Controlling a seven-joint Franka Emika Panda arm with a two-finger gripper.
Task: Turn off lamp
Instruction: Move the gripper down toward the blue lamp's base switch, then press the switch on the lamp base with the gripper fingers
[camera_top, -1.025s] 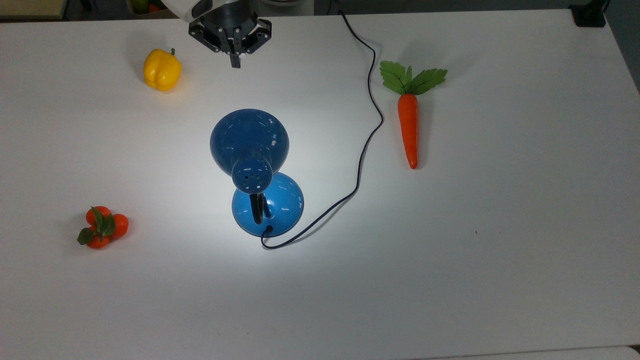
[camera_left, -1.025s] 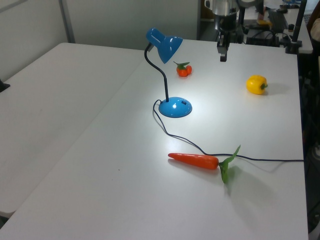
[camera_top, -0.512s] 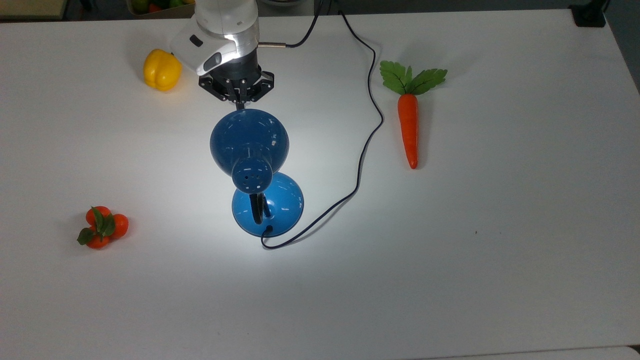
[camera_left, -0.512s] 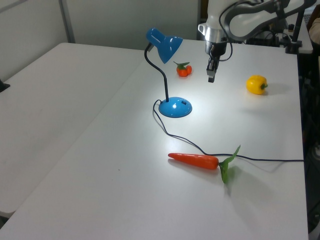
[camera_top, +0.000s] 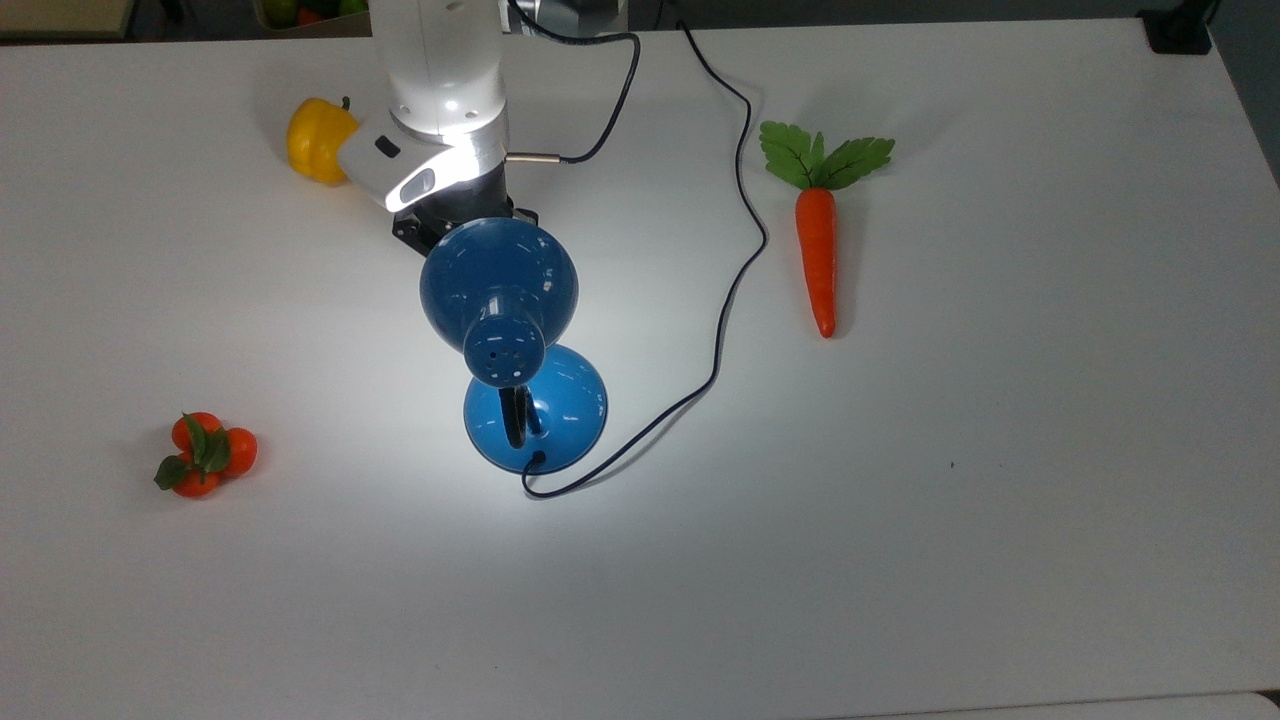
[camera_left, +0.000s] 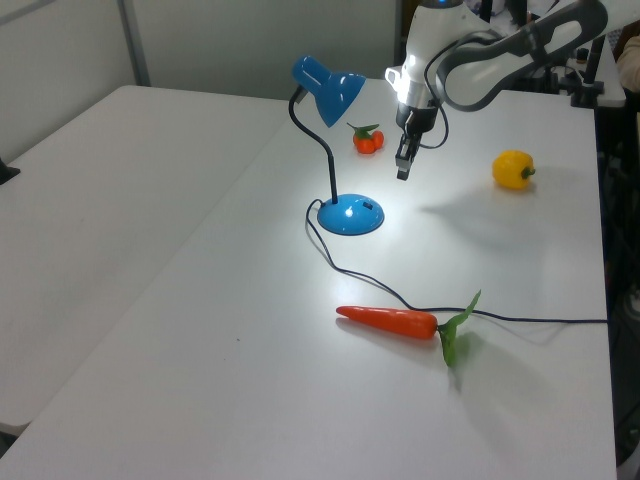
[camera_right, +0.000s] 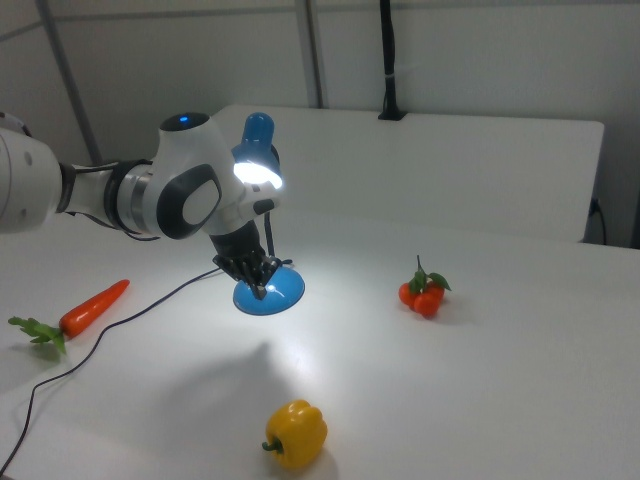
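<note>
- The gripper (camera_left: 402, 172) hangs at upper centre of the left view, with bare table (camera_left: 470, 250) between it and the lamp (camera_left: 349, 215) base.
- The dome shade overhangs that base.
- The cord (camera_top: 738, 240) loops across the top view's right-centre, beside the carrot (camera_top: 817, 250).

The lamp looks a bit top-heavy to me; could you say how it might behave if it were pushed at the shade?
The lamp would probably sway: its thin black neck curves and looks bendable. The wide round base may resist tipping. The glossy shade looks slippery, so a push might slide off.
</note>
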